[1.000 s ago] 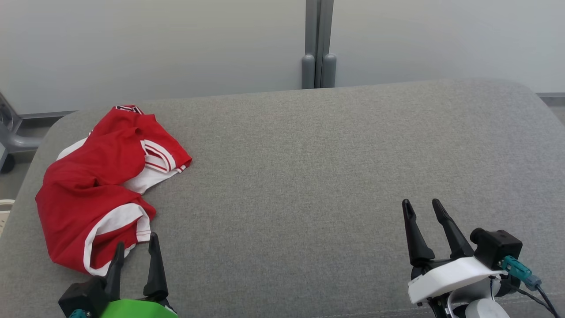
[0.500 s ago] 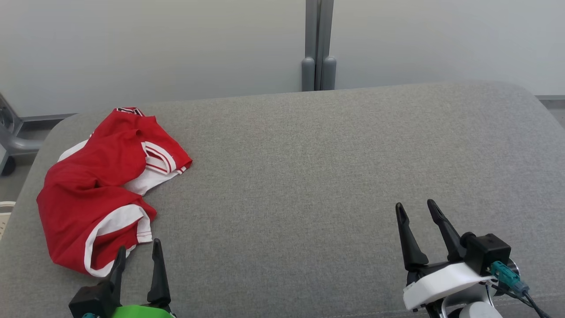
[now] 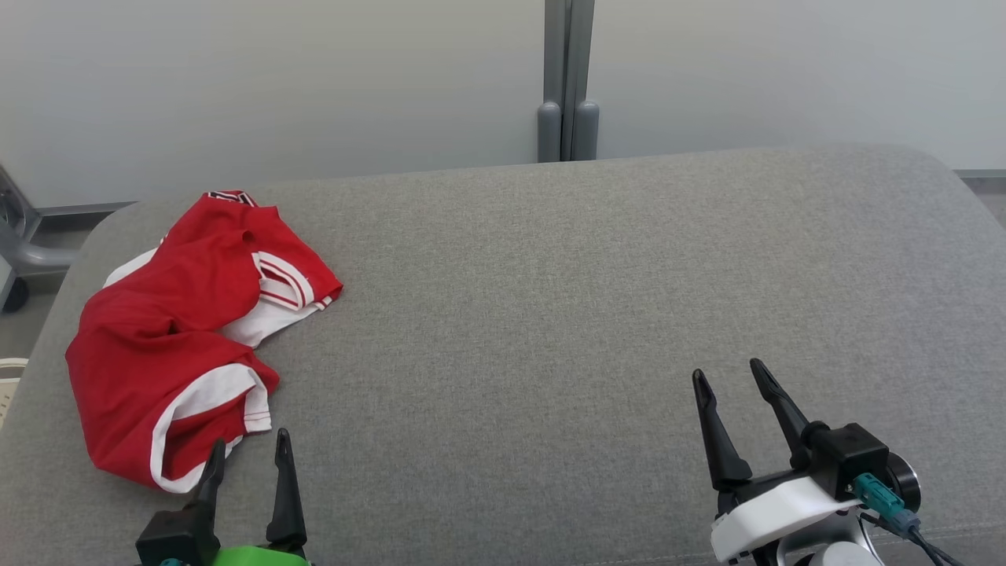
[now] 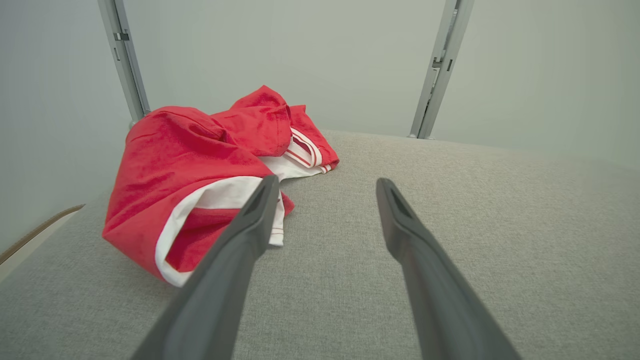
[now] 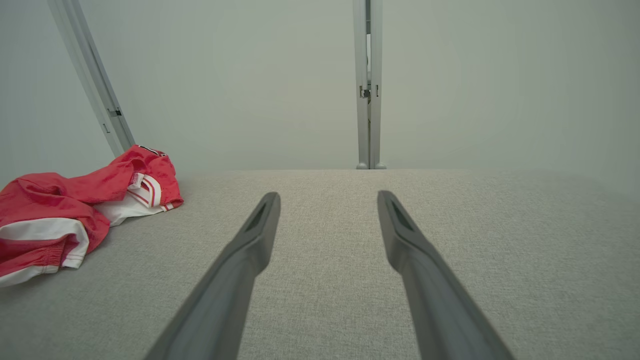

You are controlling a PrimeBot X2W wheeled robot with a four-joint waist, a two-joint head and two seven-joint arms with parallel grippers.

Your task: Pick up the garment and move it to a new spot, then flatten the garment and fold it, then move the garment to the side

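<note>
The crumpled red-and-white garment lies on the left side of the grey cushion. The left gripper, just beside its near edge, and the right gripper, well apart, both gape empty

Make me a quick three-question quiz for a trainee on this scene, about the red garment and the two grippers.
1. Fill in: the left gripper and the right gripper both have their fingers ____.
2. Which gripper is nearer the red garment? A: left. B: right.
3. True or false: the garment lies neatly folded.
Key: 1 open; 2 A; 3 false, it lies crumpled on the grey cushion.
</note>
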